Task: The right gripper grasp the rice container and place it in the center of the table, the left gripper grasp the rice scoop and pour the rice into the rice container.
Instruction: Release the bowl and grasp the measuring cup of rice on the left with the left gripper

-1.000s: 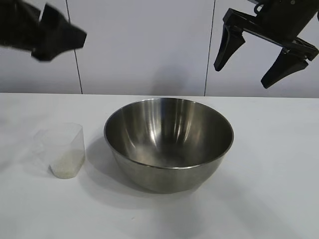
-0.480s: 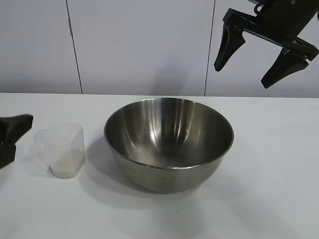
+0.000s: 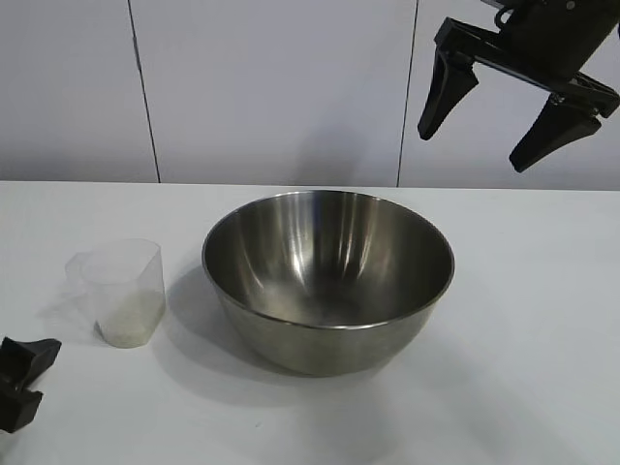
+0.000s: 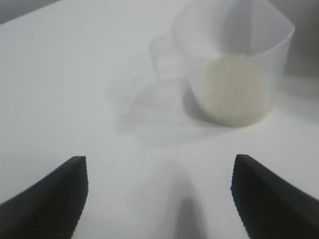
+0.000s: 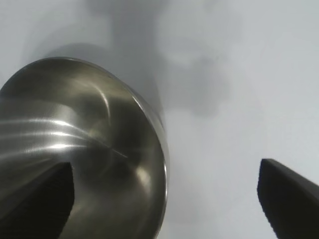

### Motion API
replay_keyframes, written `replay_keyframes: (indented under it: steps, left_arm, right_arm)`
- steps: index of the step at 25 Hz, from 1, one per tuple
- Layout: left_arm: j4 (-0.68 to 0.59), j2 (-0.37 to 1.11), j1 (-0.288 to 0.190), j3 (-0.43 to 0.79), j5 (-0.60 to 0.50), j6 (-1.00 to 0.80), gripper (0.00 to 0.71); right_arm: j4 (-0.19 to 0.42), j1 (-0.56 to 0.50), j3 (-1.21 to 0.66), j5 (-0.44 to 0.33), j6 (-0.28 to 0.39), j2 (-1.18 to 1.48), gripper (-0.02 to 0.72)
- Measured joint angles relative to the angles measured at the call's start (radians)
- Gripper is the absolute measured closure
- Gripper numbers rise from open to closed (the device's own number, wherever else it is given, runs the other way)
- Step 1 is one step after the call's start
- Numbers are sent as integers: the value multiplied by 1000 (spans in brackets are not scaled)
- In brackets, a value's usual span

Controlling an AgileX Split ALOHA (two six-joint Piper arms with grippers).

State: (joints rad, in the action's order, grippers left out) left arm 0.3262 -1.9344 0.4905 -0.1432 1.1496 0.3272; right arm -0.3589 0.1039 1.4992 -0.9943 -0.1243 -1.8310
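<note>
- The bowl (image 3: 327,279) already stands mid-table (image 3: 523,368), empty as far as can be seen, so the step in hand is judged to be the left gripper's (image 3: 21,380) approach to the scoop (image 3: 120,291).
- The scoop stands upright just left of the bowl, apart from it, with rice (image 4: 232,89) lying in its bottom.
- To do it well: come in low and level from the near left, line the open jaws up on the scoop, which in the wrist view sits off their middle line, and let them pass on either side of it.
- Close gently; thin plastic will likely flex or skid, and a nudge could tip the rice out.
- Left gripper: low at the near-left edge, close to the tabletop, jaws spread wide, holding nothing, short of the scoop.
- Right gripper (image 3: 496,108): parked high at the far right, above and beyond the bowl, fingers wide apart and pointing down, empty.
</note>
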Motion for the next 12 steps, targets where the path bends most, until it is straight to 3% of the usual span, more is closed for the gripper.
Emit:
replay_keyframes:
  steps: [9, 12]
  left_arm:
    - [98, -86, -2, -98, 2, 1, 140]
    - [93, -88, -29, -117, 2, 2, 140]
  right_arm:
    - [4, 0, 0, -3, 0, 0, 9]
    - [5, 0, 0, -5, 0, 0, 9]
